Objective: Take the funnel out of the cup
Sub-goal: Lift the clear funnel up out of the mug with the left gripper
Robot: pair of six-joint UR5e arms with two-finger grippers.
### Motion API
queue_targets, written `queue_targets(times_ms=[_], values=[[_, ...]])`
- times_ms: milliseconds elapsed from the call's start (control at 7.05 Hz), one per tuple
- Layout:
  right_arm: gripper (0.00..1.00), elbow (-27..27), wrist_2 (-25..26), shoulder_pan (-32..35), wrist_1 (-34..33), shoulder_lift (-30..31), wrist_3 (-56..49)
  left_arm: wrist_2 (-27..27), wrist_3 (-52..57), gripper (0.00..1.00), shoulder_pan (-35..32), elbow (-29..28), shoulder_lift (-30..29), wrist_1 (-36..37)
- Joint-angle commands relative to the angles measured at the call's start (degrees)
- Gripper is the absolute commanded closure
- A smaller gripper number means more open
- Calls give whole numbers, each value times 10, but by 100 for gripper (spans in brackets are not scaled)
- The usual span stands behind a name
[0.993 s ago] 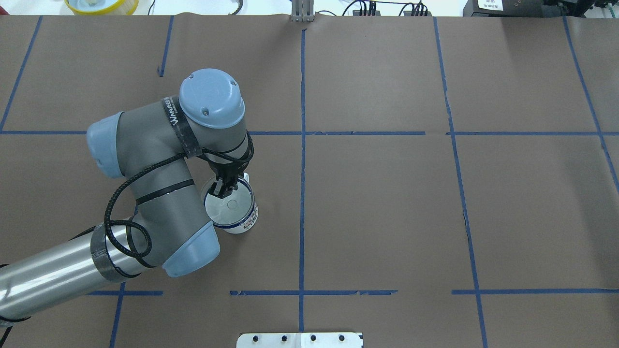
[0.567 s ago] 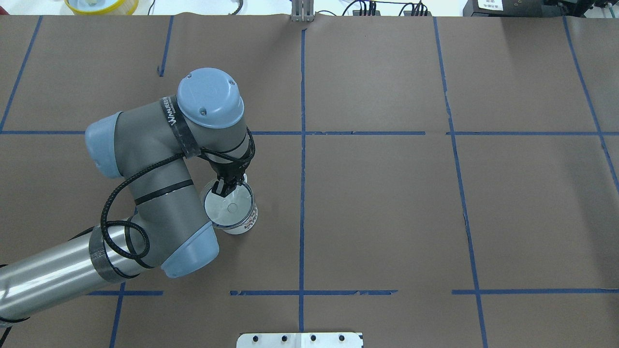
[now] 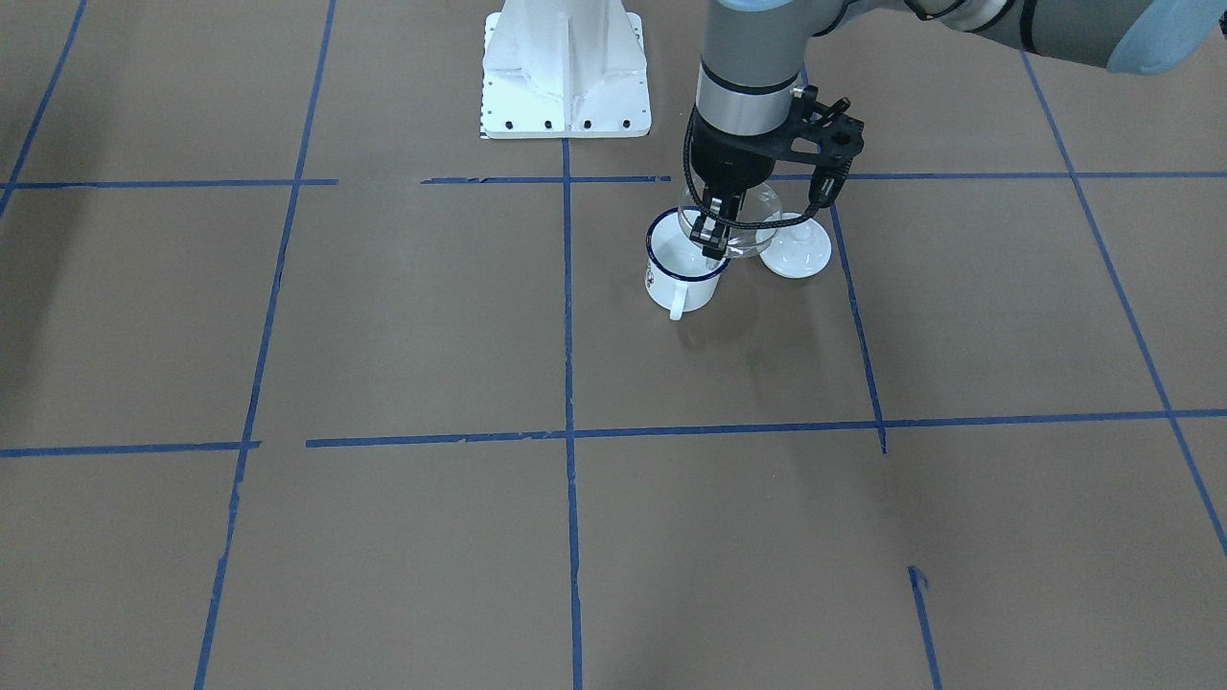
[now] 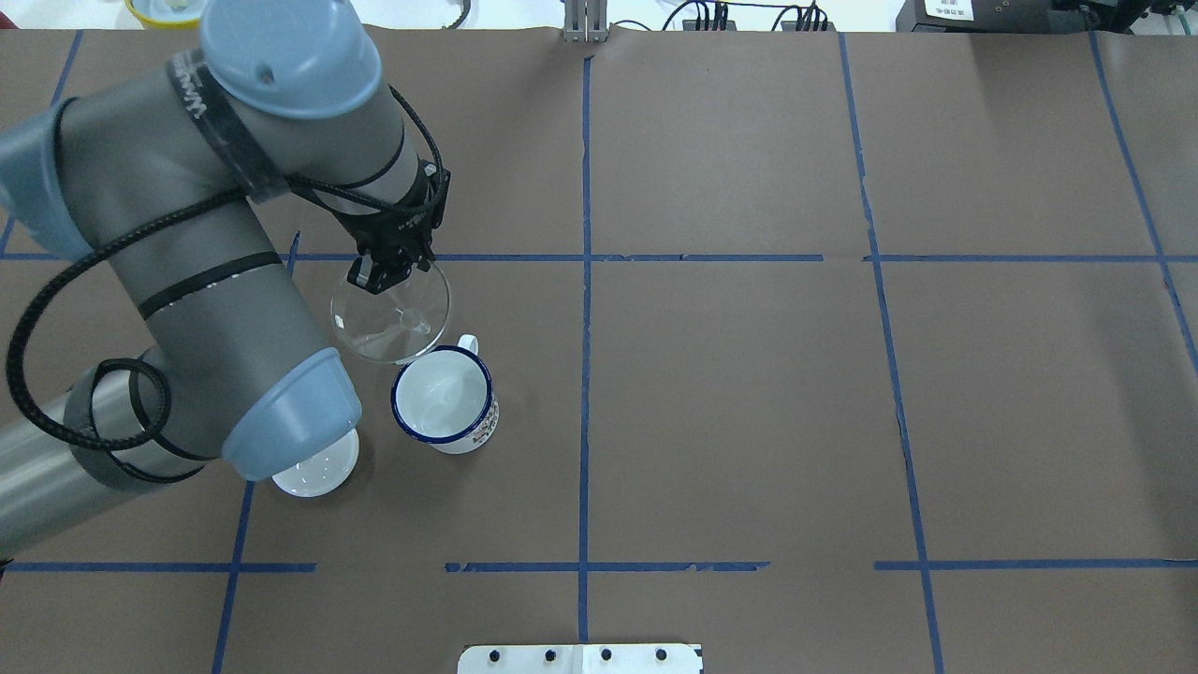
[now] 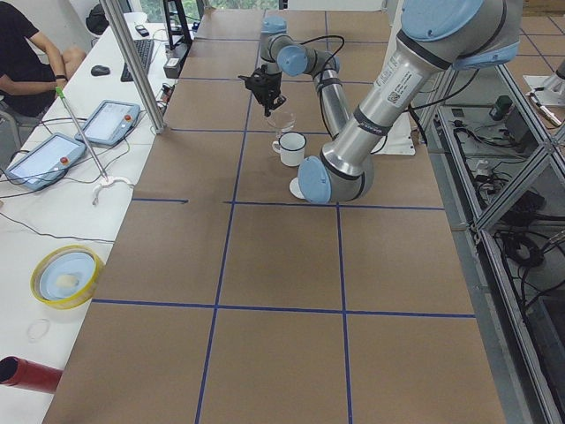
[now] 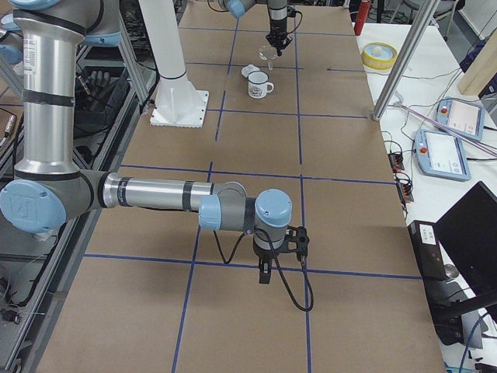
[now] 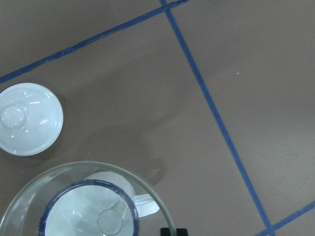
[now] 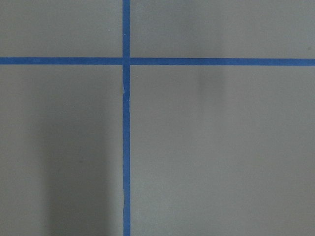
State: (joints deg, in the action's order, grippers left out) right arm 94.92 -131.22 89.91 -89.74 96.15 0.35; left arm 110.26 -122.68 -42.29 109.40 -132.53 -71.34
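My left gripper is shut on the rim of the clear funnel and holds it in the air above the cup. The white cup with a dark blue rim stands upright on the table with nothing in it. In the front view the gripper holds the funnel just over the cup. In the left wrist view the cup shows through the funnel. My right gripper hangs over bare table far from the cup. I cannot tell whether it is open or shut.
A round white lid with a knob lies on the table beside the cup, partly under my left arm's elbow; it also shows in the front view and the left wrist view. Brown paper with blue tape lines covers the table.
My left gripper has risen with the funnel, lifting it out of the cup and toward the far left. The cup stays in place. The lid has come into view.
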Motion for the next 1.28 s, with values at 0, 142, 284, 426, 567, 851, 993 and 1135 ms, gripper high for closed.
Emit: queue_targets(times_ms=[0,142,284,426,567,851,993,1135], values=[[0,0,0,0,0,0,0,-7,17,100,-58,-56,27,-228],[0,0,0,0,0,0,0,-14,16,100,-69,-118,49,-381],[0,0,0,0,0,0,0,-33,17,100,-74,-172,72,-516],[0,0,0,0,0,0,0,-82,16,100,-74,-256,80,-662],[0,0,0,0,0,0,0,-101,16,100,-74,-307,84,-745],[0,0,0,0,0,0,0,-139,14,100,-54,-328,133,-877],[0,0,0,0,0,0,0,-163,12,100,-39,-336,140,-902],[0,0,0,0,0,0,0,-171,11,100,-32,-362,139,-926]])
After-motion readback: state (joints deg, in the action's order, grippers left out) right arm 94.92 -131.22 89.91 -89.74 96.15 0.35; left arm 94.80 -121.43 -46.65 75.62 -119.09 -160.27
